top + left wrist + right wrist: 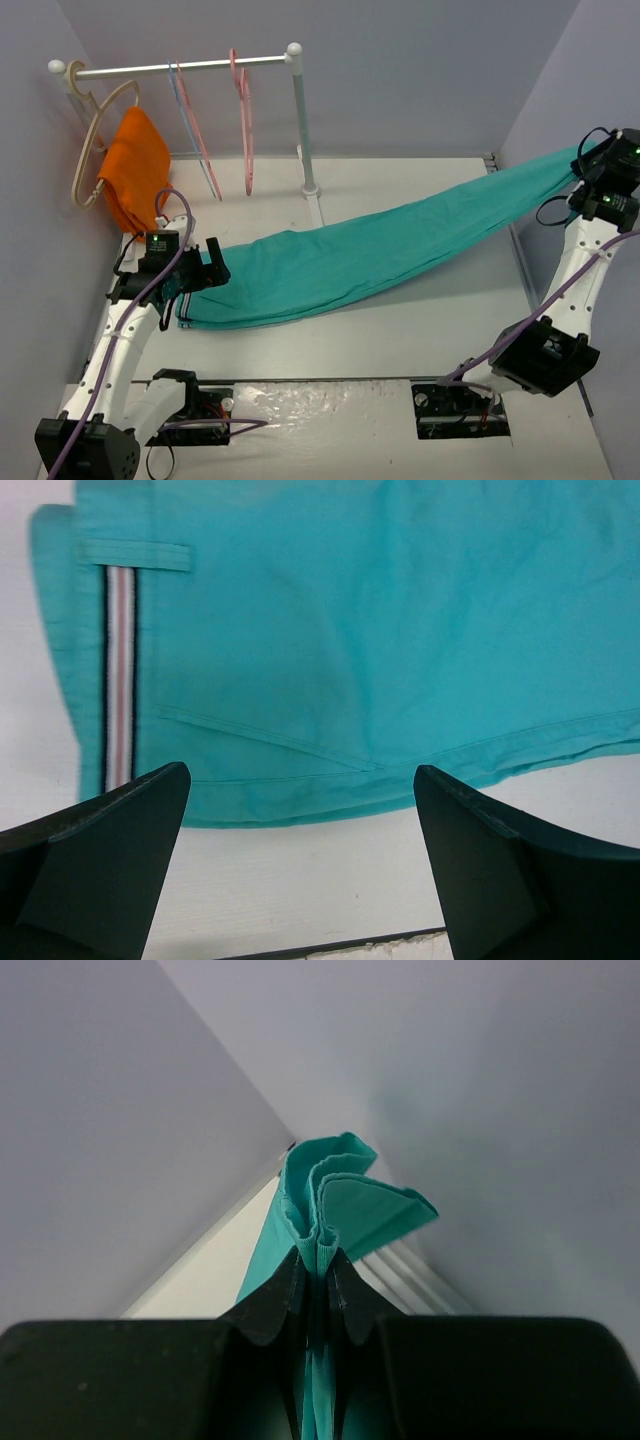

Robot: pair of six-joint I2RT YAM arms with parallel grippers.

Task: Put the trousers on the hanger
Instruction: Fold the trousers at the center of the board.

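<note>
The teal trousers stretch across the table from near left to far right. Their waist end, with a dark-and-white striped band, lies flat on the table. My left gripper hovers at that waist end, jaws wide open and empty; in the left wrist view the left gripper frames the trousers' near edge. My right gripper is raised at the far right, shut on the bunched leg ends, which stick out above the right gripper. The salmon-pink hanger hangs on the rail, away from both grippers.
A white rail on a post stands at the back. It also carries a thick beige hanger with an orange cloth and a pale blue hanger. Grey walls close in on the left, back and right.
</note>
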